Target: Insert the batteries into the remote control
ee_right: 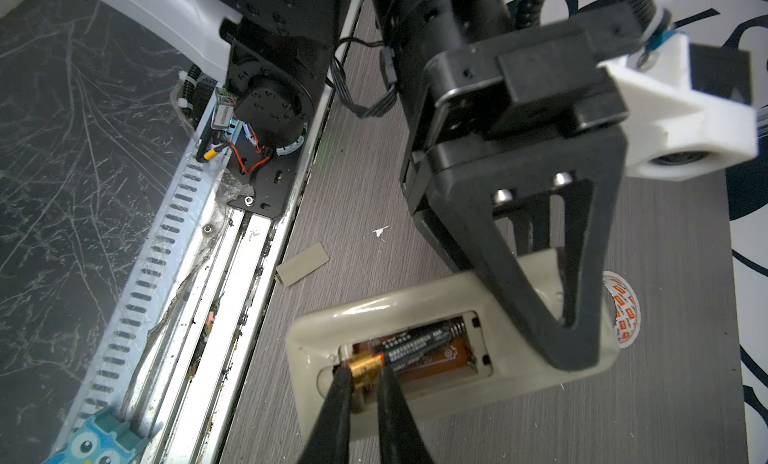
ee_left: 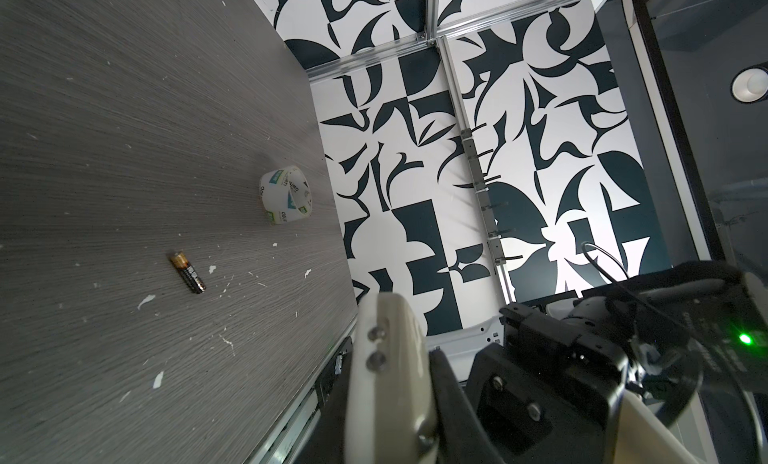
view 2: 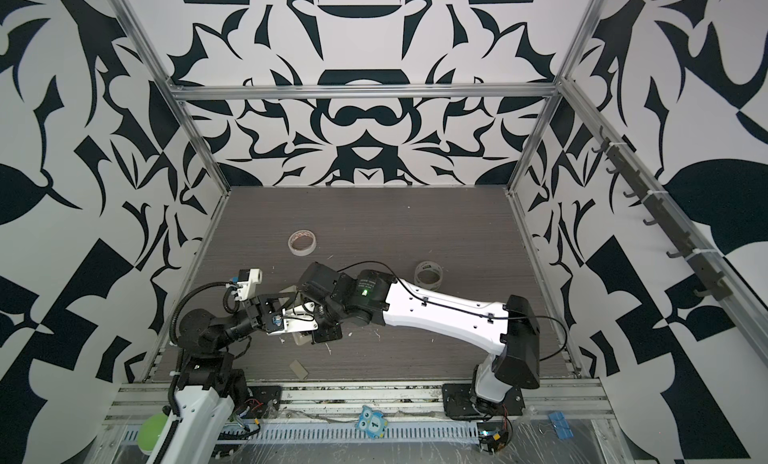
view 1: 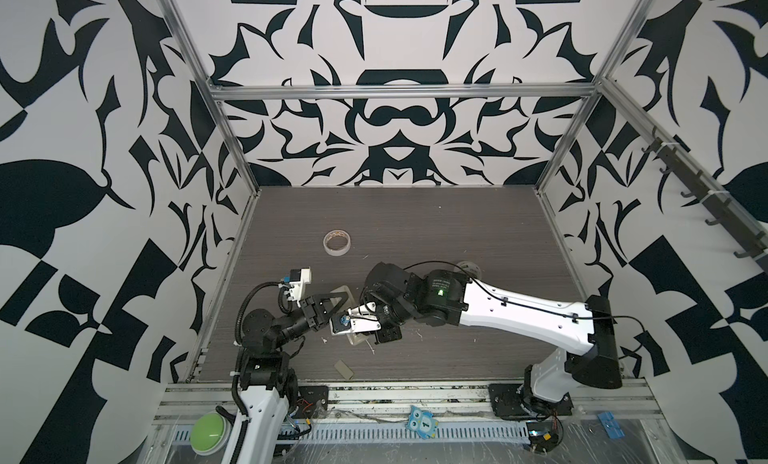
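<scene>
Right gripper (ee_right: 365, 374): I am pinching the gold end of one battery (ee_right: 415, 345), which is sitting tilted in the open compartment of the remote control (ee_right: 415, 304), held up above the table (view 1: 457, 216). The left gripper (ee_right: 575, 337) is clamping the remote's far end. The second battery (ee_left: 187, 272) is lying loose near the tape roll (ee_left: 286, 200) at 3 o'clock.

grey wood-grain table (view 1: 457, 225) is littered with little white scraps (ee_left: 145, 301). a beige tape roll (view 1: 337, 242) lies flat toward the back, and a second roll with green-and-white print (ee_left: 286, 200) sits over on the right, well apart from it. a flat beige rectangular piece (view 1: 344, 369) lies near the front edge. along the front rail there's a green dome button (view 1: 208, 433) at the left, a blue owl tag (view 1: 422, 424) in the middle and blue clips (view 1: 610, 424) at the right. a dark hook rack (view 1: 702, 200) runs along the right wall.
</scene>
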